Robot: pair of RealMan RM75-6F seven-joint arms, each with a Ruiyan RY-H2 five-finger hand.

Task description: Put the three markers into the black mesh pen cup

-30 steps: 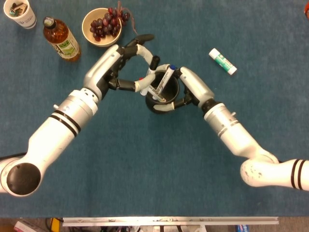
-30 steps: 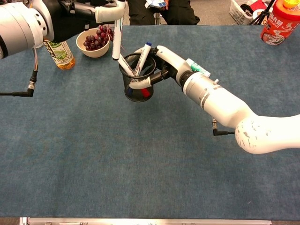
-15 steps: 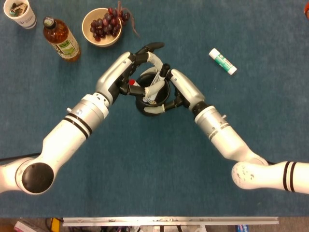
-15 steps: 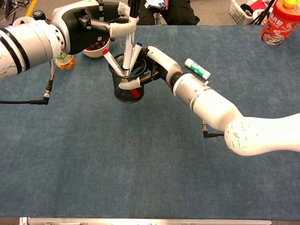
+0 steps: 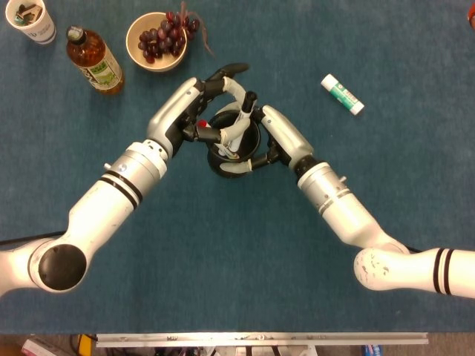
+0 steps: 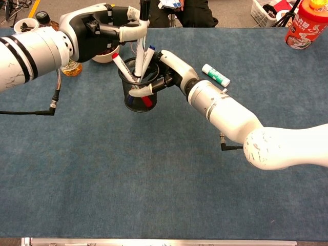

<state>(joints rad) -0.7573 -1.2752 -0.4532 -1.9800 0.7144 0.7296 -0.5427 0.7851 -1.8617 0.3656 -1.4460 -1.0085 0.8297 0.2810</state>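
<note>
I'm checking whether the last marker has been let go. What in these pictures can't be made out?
- Head view: left robot hand and right robot hand cover much of the pen cup.
- Chest view: the black-capped marker is cut off by the top edge.
- Chest view: mesh hides whether it touches bottom.

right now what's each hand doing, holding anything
Left hand: pinching the black-capped marker, standing in the pen cup.
Right hand: gripping the pen cup.
</note>
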